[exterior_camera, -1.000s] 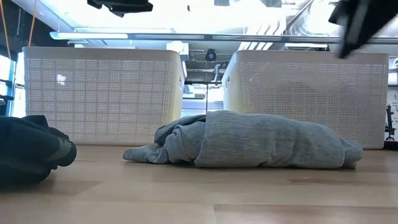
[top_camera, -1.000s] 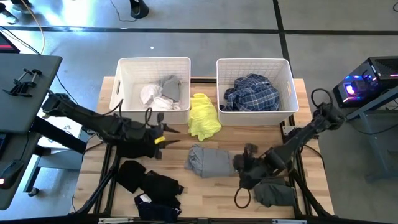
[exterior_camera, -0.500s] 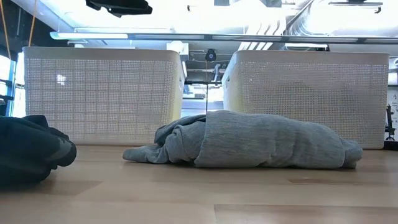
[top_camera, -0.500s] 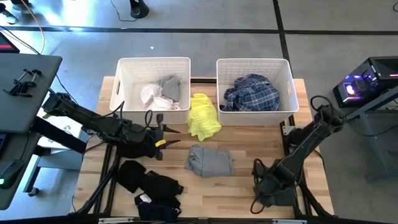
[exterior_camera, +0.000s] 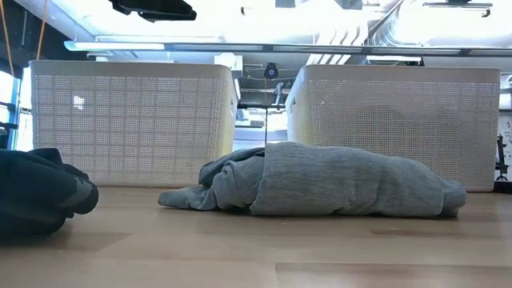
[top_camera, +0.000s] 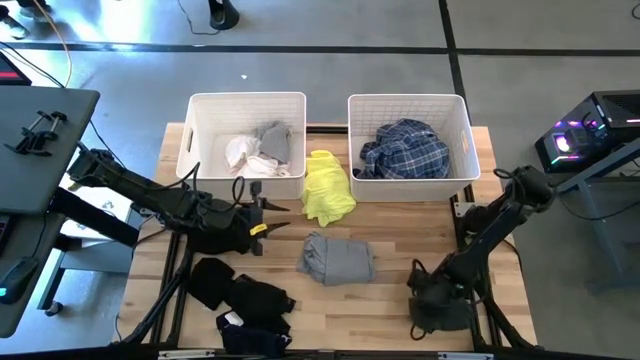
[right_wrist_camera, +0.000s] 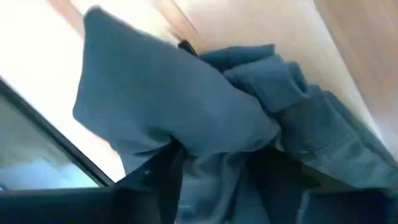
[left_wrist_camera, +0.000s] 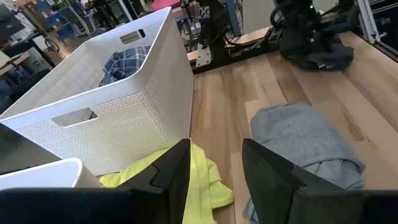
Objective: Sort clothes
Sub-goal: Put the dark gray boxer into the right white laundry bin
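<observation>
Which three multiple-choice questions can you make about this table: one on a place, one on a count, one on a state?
1. Where does the blue plaid garment lie?
A. in the right bin
B. in the left bin
C. on the table

2. How many white bins stand there?
A. one
B. two
C. three

3. How is the left gripper?
A. shut on yellow cloth
B. shut on grey cloth
C. open, holding nothing

Answers:
1. A: the plaid shows inside that bin's walls.
2. B: two rims side by side.
3. C: its fingers stand apart over bare wood.
</observation>
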Robot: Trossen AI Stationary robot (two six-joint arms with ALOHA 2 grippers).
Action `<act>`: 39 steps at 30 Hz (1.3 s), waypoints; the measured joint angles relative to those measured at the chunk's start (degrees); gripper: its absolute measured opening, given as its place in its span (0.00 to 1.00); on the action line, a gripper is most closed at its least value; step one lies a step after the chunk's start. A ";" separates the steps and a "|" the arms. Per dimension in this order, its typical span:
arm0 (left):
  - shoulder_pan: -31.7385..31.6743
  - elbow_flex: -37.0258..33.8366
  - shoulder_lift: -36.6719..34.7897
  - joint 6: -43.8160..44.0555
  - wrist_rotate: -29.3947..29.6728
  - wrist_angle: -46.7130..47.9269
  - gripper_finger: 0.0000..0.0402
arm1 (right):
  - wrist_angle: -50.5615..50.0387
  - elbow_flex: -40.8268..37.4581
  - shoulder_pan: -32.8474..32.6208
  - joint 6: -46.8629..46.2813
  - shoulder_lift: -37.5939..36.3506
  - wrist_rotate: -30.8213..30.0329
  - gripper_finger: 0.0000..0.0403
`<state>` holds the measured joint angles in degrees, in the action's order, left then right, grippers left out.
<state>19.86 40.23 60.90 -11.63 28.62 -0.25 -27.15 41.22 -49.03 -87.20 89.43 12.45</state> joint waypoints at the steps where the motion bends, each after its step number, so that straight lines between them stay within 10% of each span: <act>1: 0.00 0.00 0.00 -0.01 0.00 0.02 0.33 | 2.66 -1.22 -0.09 -0.02 -0.15 -2.66 0.40; 9: 0.00 0.00 0.00 1.06 -0.02 2.03 0.33 | 6.62 -2.92 0.17 1.07 0.50 -34.80 0.04; 21: 1.21 -0.07 0.00 5.04 -0.13 1.95 0.33 | 16.98 -2.52 0.59 11.38 -1.42 -94.16 0.01; 31: 1.64 -0.11 0.00 5.02 -0.15 1.49 0.33 | 17.04 11.31 6.94 61.96 -15.94 -100.67 0.00; 39: 1.64 -0.13 0.00 5.02 -0.15 1.51 0.33 | 13.07 23.13 24.74 98.49 -26.91 -96.38 0.00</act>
<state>21.50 40.10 60.90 -6.61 28.47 1.25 -14.08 64.36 -24.30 11.29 62.52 -83.93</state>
